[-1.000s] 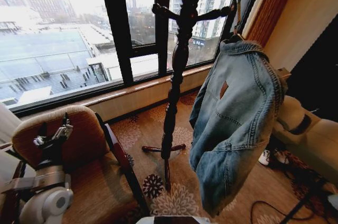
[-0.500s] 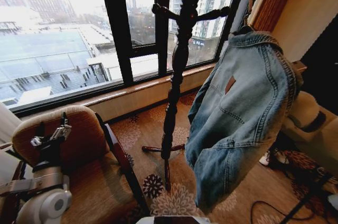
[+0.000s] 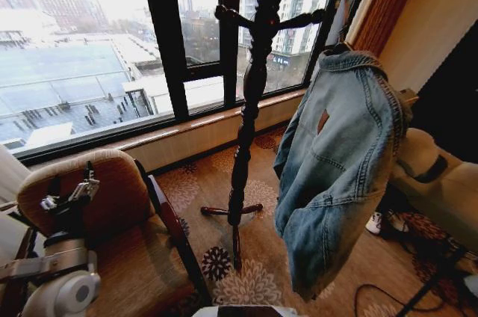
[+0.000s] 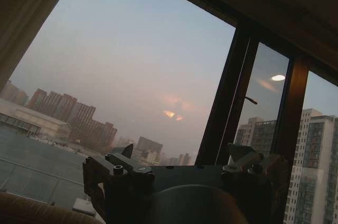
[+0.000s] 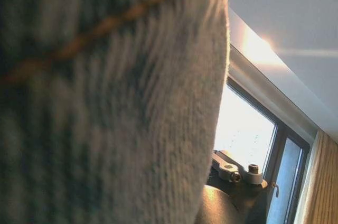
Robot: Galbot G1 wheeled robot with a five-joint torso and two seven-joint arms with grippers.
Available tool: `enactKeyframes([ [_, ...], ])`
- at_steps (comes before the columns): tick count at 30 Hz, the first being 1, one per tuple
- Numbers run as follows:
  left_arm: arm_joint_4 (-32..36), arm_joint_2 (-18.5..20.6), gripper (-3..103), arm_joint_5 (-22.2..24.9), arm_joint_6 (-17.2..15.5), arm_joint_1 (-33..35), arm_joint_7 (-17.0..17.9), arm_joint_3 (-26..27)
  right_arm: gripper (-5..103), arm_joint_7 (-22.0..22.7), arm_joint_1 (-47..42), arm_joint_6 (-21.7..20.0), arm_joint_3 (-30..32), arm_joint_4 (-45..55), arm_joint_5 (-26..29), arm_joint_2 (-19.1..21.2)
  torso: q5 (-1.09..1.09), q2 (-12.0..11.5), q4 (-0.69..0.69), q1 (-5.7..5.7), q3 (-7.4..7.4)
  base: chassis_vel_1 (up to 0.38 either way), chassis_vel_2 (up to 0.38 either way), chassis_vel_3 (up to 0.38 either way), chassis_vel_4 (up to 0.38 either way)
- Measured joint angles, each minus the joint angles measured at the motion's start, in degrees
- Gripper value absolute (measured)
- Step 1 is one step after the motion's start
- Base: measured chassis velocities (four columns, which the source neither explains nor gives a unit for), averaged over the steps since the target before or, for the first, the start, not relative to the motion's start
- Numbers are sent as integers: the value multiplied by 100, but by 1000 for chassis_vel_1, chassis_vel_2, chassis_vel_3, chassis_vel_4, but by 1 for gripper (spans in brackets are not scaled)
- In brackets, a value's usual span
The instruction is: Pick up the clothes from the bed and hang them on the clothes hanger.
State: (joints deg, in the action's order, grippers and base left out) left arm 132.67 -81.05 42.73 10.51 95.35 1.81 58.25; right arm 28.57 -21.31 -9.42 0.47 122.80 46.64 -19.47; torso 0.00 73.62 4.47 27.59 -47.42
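The clothes, a light blue denim jacket (image 3: pixel 340 160) with a small brown patch (image 3: pixel 323 121), hang in the air at the right of the head view. The jacket's back faces me. A thin dark hook of the clothes hanger (image 3: pixel 340 22) rises from the collar, close to the end of a peg of the dark wooden coat stand (image 3: pixel 250 93). I cannot tell whether it rests on the peg. Denim (image 5: pixel 105 102) fills the near side of the right wrist view, beside a part of my right gripper (image 5: pixel 235 171). My left gripper (image 3: pixel 73 191) (image 4: pixel 182 155) points up at the lower left, open and holding nothing. The bed is out of view.
A brown cushioned armchair (image 3: pixel 127 212) stands at the lower left, next to my left arm. Large windows (image 3: pixel 89 55) and a low sill run behind the stand. Below my right arm, a white shoe (image 3: pixel 379 222) and black cables (image 3: pixel 418 287) lie at the right on the patterned carpet.
The jacket swung right and a little up half a second ago, and has now swung back left. The left arm has hardly moved.
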Motion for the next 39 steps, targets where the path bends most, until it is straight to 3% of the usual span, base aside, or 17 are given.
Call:
enactKeyframes([
  [9, -79, 17, 100, 8, 12, -46, -11, 27, 15, -37, 681, -1, -546, -249, 15, -136, -1, 0, -1, 0, 0, 0, 0, 0, 0],
  [39, -266, 100, 100, 19, -7, -207, -17, 1, 15, -241, 773, -15, -787, -772, -183, -527, 0, 0, 0, 1, 0, 0, 0, 0, 0],
])
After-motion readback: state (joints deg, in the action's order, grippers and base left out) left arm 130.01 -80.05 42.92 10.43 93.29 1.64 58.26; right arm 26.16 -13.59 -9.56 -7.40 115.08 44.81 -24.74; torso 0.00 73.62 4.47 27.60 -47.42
